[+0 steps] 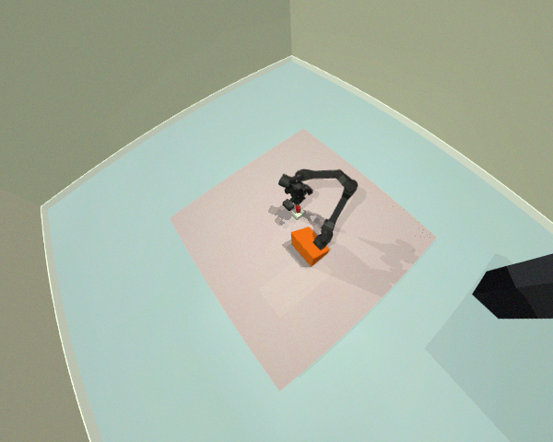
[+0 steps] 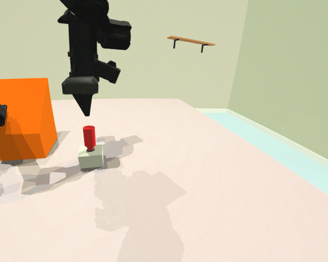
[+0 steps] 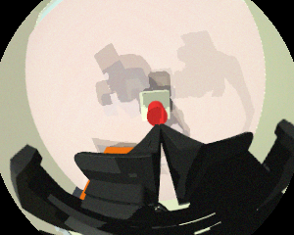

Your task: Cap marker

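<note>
Your hand (image 2: 86, 112) hangs clenched and empty just above the red cap (image 2: 89, 136), which sits on the marker in the holder block (image 2: 91, 156). Next, likely press straight down until it clicks.

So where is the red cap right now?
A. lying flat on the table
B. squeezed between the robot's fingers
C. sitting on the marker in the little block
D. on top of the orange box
C: the red cap stands upright on the marker in the pale block, while the gripper hangs shut and empty just above it, not touching.
</note>
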Controlling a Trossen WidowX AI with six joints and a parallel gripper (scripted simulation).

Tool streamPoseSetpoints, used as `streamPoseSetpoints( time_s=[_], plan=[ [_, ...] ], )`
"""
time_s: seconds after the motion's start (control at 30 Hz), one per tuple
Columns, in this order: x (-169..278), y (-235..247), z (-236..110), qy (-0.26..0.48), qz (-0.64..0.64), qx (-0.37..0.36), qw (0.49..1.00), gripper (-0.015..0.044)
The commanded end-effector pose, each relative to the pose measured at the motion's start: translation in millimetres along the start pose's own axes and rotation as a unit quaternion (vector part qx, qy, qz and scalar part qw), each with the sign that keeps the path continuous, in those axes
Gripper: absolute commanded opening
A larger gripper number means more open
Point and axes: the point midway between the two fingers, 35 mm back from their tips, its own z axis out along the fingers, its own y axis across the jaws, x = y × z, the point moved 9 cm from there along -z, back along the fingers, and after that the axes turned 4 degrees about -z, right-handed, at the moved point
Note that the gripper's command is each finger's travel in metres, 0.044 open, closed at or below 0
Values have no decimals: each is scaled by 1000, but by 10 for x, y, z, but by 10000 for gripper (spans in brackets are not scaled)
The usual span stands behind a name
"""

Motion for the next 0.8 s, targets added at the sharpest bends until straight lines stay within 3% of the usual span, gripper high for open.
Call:
streamPoseSetpoints(
  time_s=[0.0,0.77],
  plan=[
    [-2,0,8,-1,11,2,1000,0],
    [-2,-2,296,-1,12,2,1000,0]
  ],
)
